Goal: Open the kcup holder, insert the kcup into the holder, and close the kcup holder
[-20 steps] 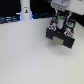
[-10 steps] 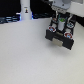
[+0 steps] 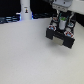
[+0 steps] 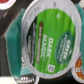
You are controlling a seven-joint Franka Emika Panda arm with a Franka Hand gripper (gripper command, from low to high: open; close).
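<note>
The kcup holder (image 3: 60, 36) is a black boxy block standing on the white table at the exterior view's right. My gripper (image 3: 61, 19) hangs right over its top and looks shut on the kcup (image 3: 62, 22), a small green spot between the fingers. In the wrist view the kcup (image 4: 50, 37) fills the picture, its green lid with a white rim facing the camera at very close range. My fingers show at its left and right edges. Whether the holder's lid is open is too blurred to tell.
A white bottle-like object (image 3: 25, 10) stands at the back, toward the exterior view's left, against a dark background. The white table top (image 3: 25, 55) stretches across the front and left of the holder.
</note>
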